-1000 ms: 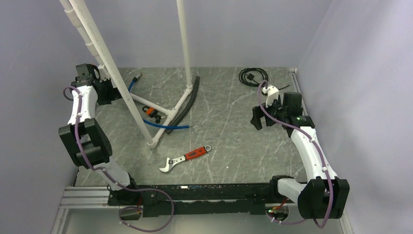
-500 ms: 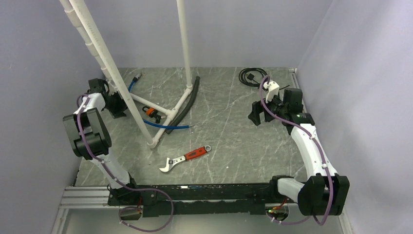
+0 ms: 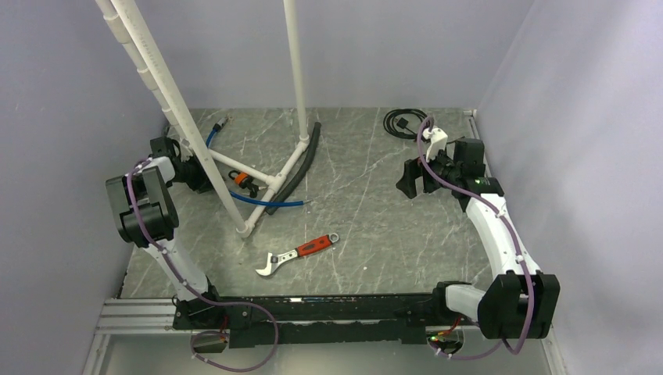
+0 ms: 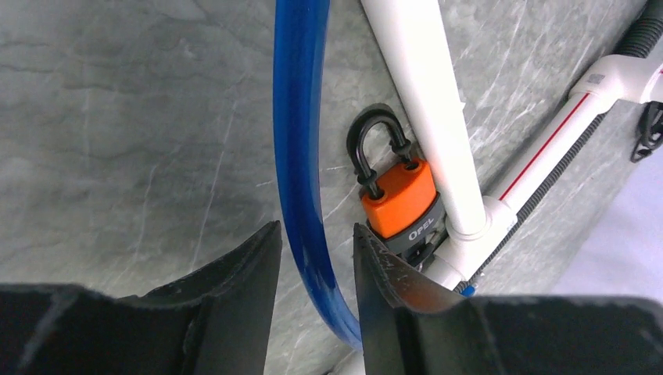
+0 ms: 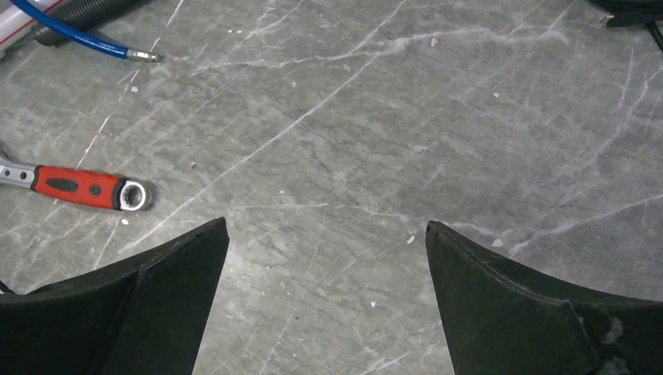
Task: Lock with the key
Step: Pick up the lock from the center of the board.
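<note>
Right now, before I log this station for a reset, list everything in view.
padlock: one, orange body with black shackle, against the white pipe near its joint
pipe frame: one, white, left rear of the table
blue hose: one, blue, lying beside the padlock
corrugated hose: one, black, along the frame's right side
wrench: one, red handle with silver jaw, front centre
cable coil: one, black, rear right
table: one, grey marbled
left gripper: one, black, jaws narrowly apart, over the blue hose near the padlock
right gripper: one, black, jaws wide, over bare table at right
</note>
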Tool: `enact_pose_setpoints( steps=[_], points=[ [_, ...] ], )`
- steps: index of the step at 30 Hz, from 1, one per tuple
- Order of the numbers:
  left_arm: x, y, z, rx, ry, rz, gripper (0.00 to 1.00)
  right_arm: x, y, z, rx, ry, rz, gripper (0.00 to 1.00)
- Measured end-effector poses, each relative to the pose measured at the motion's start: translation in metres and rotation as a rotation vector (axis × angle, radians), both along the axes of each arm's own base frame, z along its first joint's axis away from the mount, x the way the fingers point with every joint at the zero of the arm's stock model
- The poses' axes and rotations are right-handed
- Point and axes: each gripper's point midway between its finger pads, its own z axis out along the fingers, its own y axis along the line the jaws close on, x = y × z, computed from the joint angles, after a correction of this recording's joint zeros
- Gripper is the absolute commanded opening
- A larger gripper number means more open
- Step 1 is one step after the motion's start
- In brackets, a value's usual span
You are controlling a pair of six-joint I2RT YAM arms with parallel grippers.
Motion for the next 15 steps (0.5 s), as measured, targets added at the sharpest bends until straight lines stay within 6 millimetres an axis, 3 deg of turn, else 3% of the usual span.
enact_pose_setpoints(
  steps=[4, 9, 15],
  points=[
    [0.002, -0.007, -0.008, -0.059, 0.014, 0.009, 0.33, 0.005, 0.001, 0.003, 0.012, 0.007, -0.009, 1.00],
    [0.006, -0.012, -0.007, -0.104, 0.008, 0.013, 0.01, 0.009, 0.003, 0.014, 0.041, -0.004, -0.019, 1.00],
    [0.009, -0.015, 0.007, -0.114, -0.034, -0.001, 0.00, 0.015, 0.008, 0.028, 0.079, -0.034, -0.021, 1.00]
  ],
)
